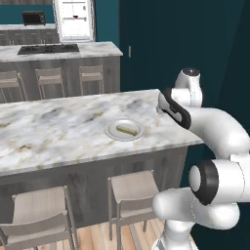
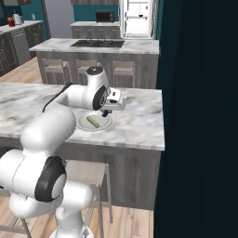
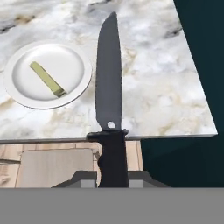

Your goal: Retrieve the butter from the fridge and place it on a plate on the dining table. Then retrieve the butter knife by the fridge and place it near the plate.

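Observation:
The butter knife (image 3: 108,78) has a grey blade and a black handle, and my gripper (image 3: 113,176) is shut on its handle, the blade pointing out over the dining table (image 3: 162,87). Its tip hovers near the table's right end, just right of the plate (image 3: 72,52). The butter (image 3: 47,78), a pale yellow-olive stick, lies across the plate. In the left base view the plate (image 1: 112,131) with the butter (image 1: 126,130) sits near the table's front edge, left of my hand. In the right base view my gripper (image 2: 106,112) hangs by the plate (image 2: 104,124). The fridge (image 1: 74,19) stands open far behind.
Pale stools (image 1: 132,188) are tucked under the table's near side. A stove-topped counter (image 1: 49,49) with more stools runs behind the table. A dark teal wall (image 1: 146,44) borders the table's right end. The marbled top (image 1: 49,132) stretches away to the left.

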Motion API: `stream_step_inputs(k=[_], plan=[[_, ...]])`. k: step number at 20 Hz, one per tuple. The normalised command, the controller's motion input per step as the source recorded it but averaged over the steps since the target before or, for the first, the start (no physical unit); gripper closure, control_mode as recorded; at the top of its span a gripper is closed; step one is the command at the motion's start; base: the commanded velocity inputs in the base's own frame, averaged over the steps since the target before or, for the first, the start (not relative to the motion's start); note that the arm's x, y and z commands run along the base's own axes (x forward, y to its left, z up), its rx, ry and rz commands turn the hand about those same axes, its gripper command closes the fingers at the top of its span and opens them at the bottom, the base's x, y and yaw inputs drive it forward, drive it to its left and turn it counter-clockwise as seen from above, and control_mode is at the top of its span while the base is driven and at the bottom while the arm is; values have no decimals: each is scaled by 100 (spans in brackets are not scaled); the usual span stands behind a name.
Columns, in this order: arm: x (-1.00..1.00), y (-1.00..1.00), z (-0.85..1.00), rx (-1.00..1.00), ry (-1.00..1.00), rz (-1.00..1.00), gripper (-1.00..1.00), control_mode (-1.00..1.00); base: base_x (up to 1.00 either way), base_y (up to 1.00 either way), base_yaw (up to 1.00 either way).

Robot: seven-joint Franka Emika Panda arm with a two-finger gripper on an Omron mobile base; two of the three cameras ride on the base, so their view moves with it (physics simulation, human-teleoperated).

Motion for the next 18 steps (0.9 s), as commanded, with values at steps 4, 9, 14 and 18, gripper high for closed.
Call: stream_step_inputs(k=[4,9,14,18], plan=[[64,0,-11,0,0,4,100,-100,0,0,0],[49,0,-23,0,0,2,100,-100,0,0,0],[34,0,-28,0,0,1,100,-100,0,0,0],[39,0,-21,0,0,0,100,-100,0,0,0]])
